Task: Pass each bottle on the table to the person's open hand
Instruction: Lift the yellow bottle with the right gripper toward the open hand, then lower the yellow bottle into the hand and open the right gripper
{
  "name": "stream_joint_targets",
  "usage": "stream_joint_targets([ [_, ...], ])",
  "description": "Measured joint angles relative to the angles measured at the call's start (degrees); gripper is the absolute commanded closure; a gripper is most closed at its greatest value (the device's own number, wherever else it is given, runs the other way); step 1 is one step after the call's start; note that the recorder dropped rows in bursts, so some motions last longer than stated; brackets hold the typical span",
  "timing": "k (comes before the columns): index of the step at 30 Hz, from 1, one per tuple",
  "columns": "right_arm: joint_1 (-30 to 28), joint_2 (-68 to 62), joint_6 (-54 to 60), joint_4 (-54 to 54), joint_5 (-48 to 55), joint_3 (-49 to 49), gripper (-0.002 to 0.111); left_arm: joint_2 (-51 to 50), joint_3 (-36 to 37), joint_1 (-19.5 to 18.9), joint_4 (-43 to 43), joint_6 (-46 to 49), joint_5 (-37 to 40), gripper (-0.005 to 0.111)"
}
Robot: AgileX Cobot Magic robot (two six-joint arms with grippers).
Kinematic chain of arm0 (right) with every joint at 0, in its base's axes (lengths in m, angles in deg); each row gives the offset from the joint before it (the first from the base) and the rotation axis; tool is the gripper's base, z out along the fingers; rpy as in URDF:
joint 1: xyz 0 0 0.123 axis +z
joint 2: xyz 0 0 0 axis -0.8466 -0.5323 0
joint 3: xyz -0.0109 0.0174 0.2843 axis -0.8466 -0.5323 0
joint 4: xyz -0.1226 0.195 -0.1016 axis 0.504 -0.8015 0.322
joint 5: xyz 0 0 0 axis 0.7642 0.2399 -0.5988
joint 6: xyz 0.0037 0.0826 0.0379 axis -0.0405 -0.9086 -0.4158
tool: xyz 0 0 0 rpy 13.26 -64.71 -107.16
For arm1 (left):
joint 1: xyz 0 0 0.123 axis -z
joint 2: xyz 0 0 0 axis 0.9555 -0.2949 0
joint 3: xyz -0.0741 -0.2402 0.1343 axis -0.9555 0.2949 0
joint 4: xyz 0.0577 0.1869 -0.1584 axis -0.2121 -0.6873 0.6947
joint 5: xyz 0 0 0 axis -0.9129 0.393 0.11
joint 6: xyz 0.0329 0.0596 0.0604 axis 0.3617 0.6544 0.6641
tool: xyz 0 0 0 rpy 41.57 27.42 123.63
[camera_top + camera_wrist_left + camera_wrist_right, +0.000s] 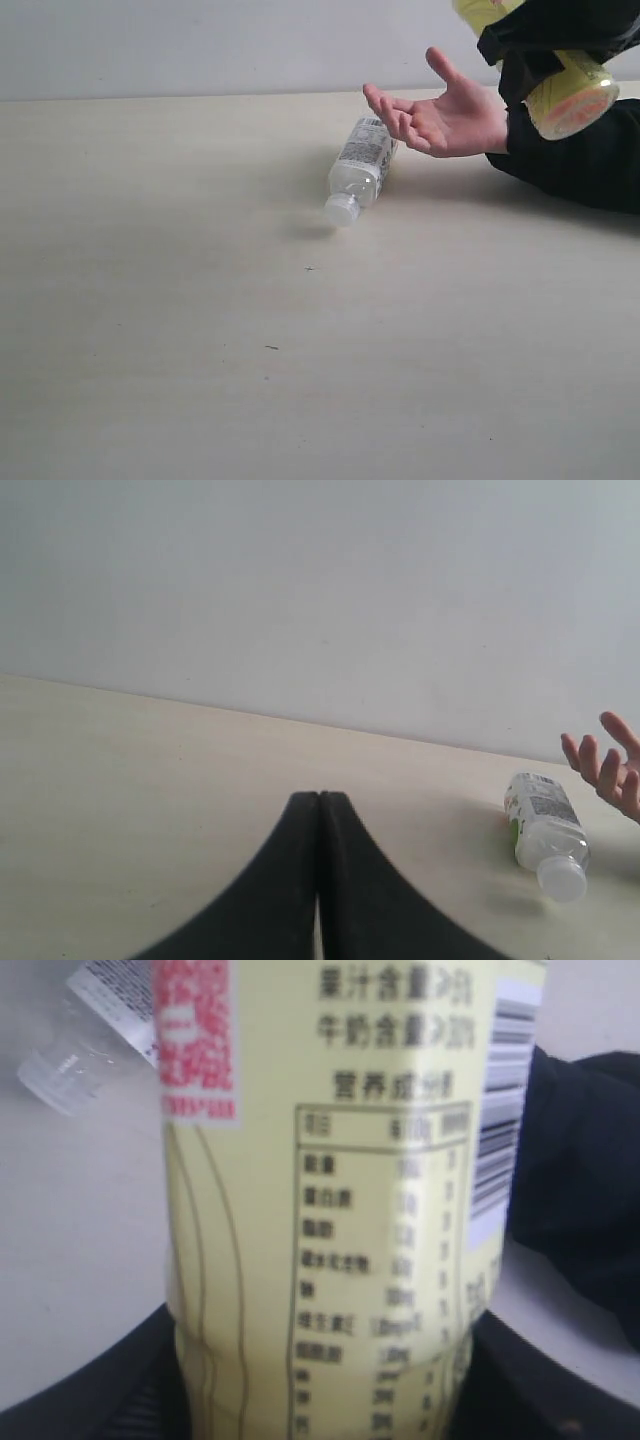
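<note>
The right tool [542, 52] is clenched around the yellow-labelled bottle [572, 98], holding it tilted in the air at the upper right of the exterior view, above the black sleeve [585, 165] just behind the person's open hand [445, 115]. In the right wrist view the bottle's printed yellow label fills most of the picture. The hand is palm up with its fingers spread, raised a little off the surface [200, 350]. A white-capped bottle [360, 168] lies on its side on the surface just beside the fingertips, its cap pointing toward the exterior camera; whether it touches the hand cannot be told. The left tool [318, 880] is clenched with nothing in it, its black fingers pressed together above the surface, well apart from that bottle.
</note>
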Motion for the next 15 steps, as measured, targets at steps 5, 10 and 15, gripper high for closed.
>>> stream_joint_targets([
  [5,-2.25,-5.58,-0.13,-1.91,-2.4,0.31,0.108,0.0,0.0,0.0,0.0,0.0,0.0,0.107],
  [10,-2.37,-11.43,-0.13,-5.08,-1.16,6.23,0.108,0.0,0.0,0.0,0.0,0.0,0.0,0.107],
  [15,-2.37,-15.89,-0.26,-7.8,-0.14,12.35,0.108,0.0,0.0,0.0,0.0,0.0,0.0,0.107],
])
